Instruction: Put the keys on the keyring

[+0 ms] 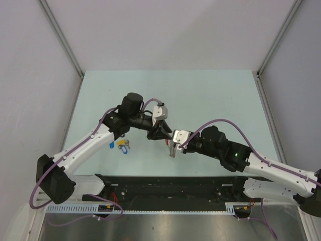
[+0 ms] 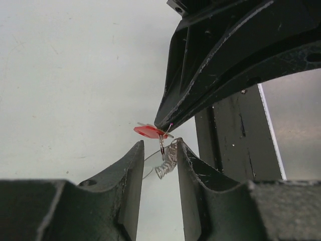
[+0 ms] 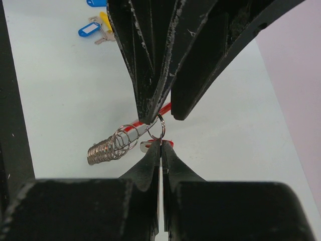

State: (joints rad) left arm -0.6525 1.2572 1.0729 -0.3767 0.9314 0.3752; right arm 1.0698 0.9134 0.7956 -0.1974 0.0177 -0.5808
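Note:
My left gripper (image 2: 159,143) hangs above the table and is closing on the keyring; its silvery coiled strip (image 2: 168,163) lies between the fingers. In the right wrist view the coil (image 3: 108,148) and the red band (image 3: 134,125) stick out from the left fingertips. My right gripper (image 3: 161,143) is shut on a red-headed key (image 2: 148,131), tip to tip with the left gripper. The key's small split ring (image 3: 157,128) touches the keyring. Blue and yellow keys (image 1: 122,146) lie on the table left of the grippers, also in the right wrist view (image 3: 98,27).
The black base rail (image 1: 165,188) runs along the near table edge below both grippers. Grey walls and metal posts (image 1: 62,42) enclose the pale green tabletop (image 1: 200,95).

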